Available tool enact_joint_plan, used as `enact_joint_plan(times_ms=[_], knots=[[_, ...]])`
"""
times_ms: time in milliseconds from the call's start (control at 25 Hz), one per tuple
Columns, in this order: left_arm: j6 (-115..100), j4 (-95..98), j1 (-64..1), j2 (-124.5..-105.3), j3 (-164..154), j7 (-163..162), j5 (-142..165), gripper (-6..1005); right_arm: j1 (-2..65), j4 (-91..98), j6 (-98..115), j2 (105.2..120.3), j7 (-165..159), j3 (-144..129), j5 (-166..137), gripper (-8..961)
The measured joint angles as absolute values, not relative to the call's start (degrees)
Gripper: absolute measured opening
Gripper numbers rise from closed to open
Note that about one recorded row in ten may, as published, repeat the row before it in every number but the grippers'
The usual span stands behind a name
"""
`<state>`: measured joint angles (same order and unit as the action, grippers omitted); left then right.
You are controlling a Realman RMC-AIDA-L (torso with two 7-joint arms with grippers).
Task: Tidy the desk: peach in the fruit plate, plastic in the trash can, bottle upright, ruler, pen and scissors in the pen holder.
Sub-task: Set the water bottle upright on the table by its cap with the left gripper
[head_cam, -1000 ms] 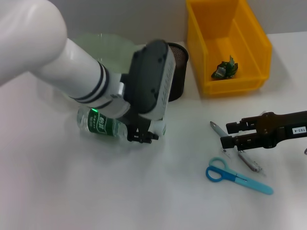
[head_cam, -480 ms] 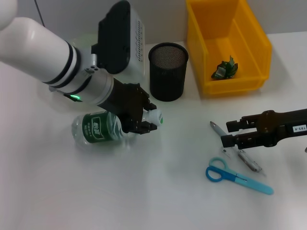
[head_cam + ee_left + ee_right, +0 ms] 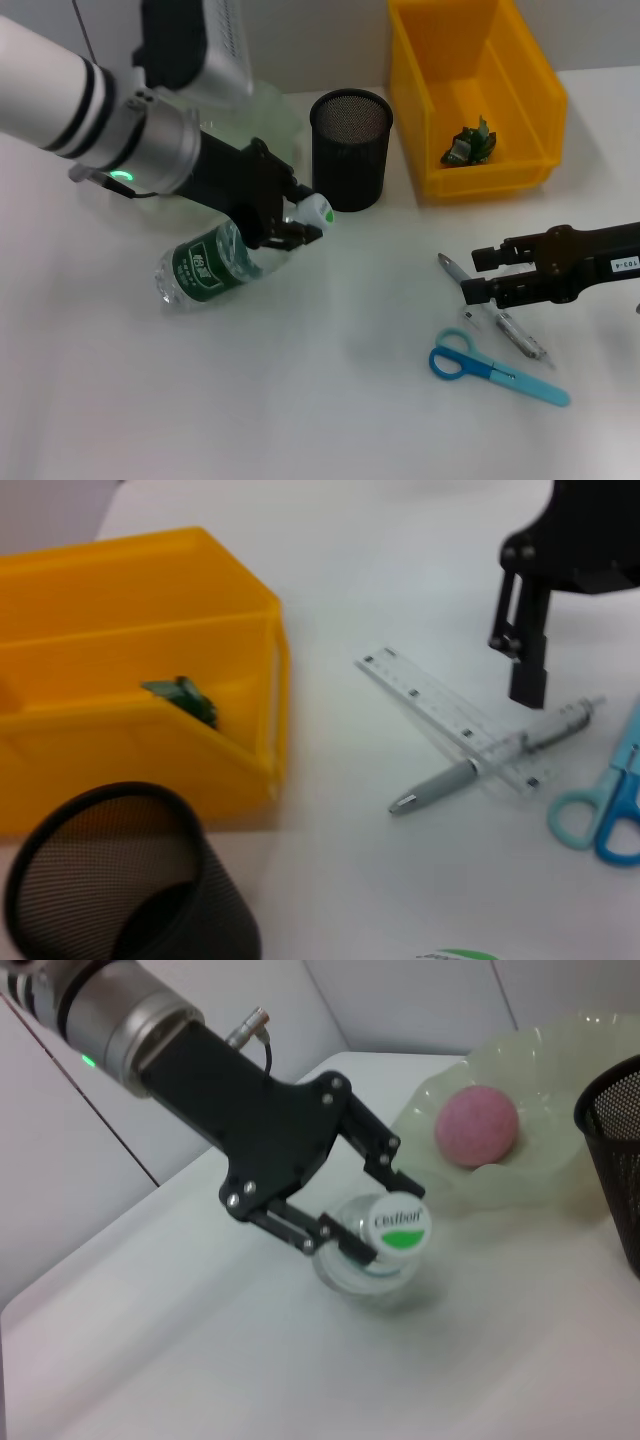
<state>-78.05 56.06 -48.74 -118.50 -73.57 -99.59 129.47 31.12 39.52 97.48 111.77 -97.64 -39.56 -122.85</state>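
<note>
So, quick status from me, the arms on this job.

Step in hand: bottle upright. The rest of the tidy-up waits on this.

Left jaws [image 3: 290, 215]: closed on the neck of the bottle [image 3: 215, 262], just under its white cap [image 3: 398, 1228]. Grip looks snug from the right wrist view.

Bottle: tilted, cap end lifted and pointing toward the pen holder [image 3: 350, 148], base end low near the counter's [image 3: 330, 420] left side. Can't tell if the base touches the surface.

Right jaws [image 3: 478, 276]: parked over the right side of the counter, open with nothing in them, hovering just above the pen [image 3: 490, 320] and ruler [image 3: 455, 718].

Scissors [image 3: 495, 372]: flat near the front right, untouched.

Peach [image 3: 477, 1125]: already sitting in the fruit plate [image 3: 560, 1050] at the back left.

Plastic [image 3: 470, 143]: in the yellow bin [image 3: 480, 180] at the back right, so that one looks done.

Next move, my guess: swing the cap end up until the bottle stands on its base, press down lightly, then let go slowly. Risk is it tipping, being light and round.
</note>
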Motion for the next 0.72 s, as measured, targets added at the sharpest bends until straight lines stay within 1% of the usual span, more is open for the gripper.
enact_joint_plan(times_ms=[720], knots=[[-85.68, 56.1, -46.9, -118.19, -58.95, -99.22, 127.48, 470, 31.93, 39.57, 97.47, 110.93, -97.23, -40.43, -122.87, 721]])
